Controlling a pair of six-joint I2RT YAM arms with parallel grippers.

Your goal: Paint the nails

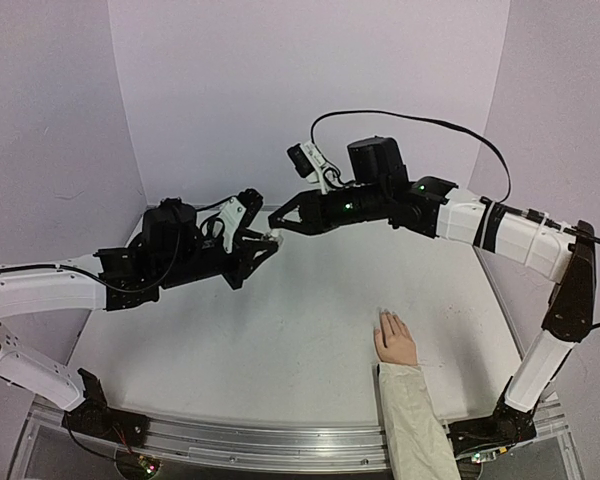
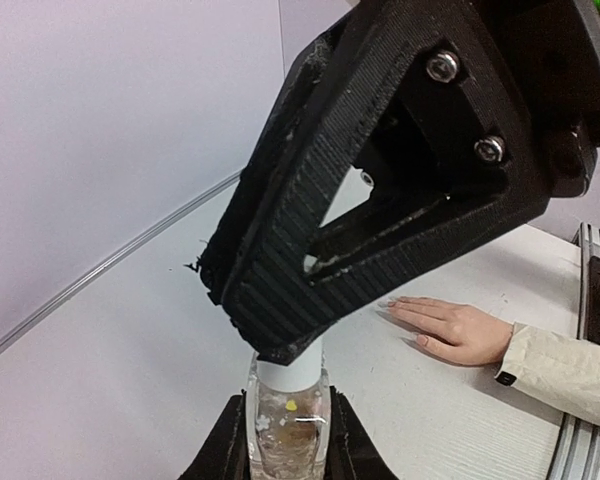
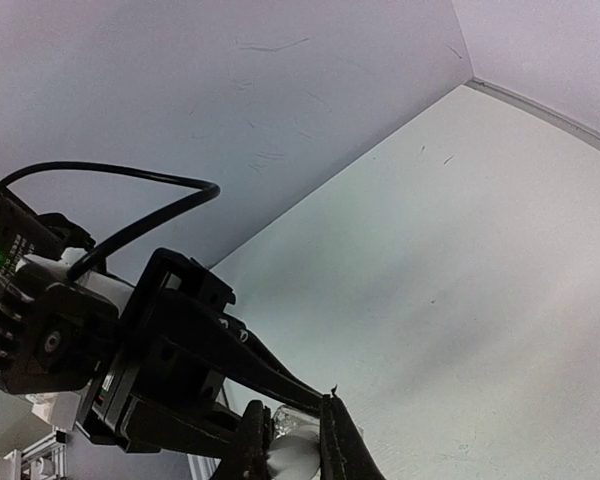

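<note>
We clamp the bottle [image 2: 288, 428] in the left end effector [image 1: 263, 245], presumably so the right end effector [image 1: 276, 226], pinching its cap [image 2: 290, 373], can unscrew it.

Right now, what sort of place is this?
Likely a robot lab bench, not a salon: a white table walled by plain lilac panels, an aluminium rail along its near edge, and a pale hand lying flat on the table.
</note>
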